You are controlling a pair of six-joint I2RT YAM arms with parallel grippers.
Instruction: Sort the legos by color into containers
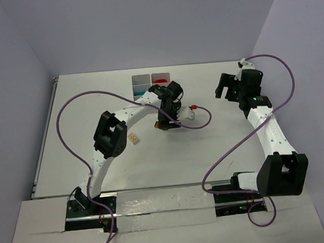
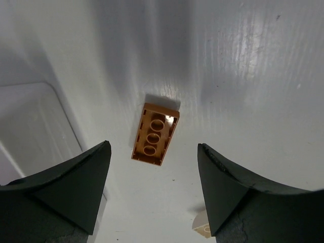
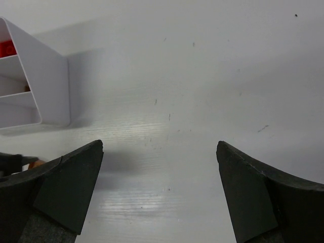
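Note:
An orange-brown lego (image 2: 154, 134) lies hollow side up on the table, just ahead of my left gripper (image 2: 153, 146), whose jaws stand open and apart from it. From above, that gripper (image 1: 163, 121) hangs over the brick (image 1: 158, 125), just in front of the white containers tray (image 1: 142, 78). The tray holds red (image 1: 160, 77) and cyan (image 1: 140, 92) legos. A tan lego (image 1: 134, 138) lies to the left, and its corner (image 2: 202, 229) shows by my right finger. A red cable plug (image 1: 194, 107) sits right of the left gripper. My right gripper (image 1: 222, 88) is open over bare table (image 3: 159, 144).
The tray's corner (image 3: 48, 76) shows at the left of the right wrist view, with a red brick (image 3: 6, 48) inside. A purple cable (image 1: 203, 118) loops across the table beside the left gripper. The tray's wall (image 2: 30, 121) stands close on the left finger's side.

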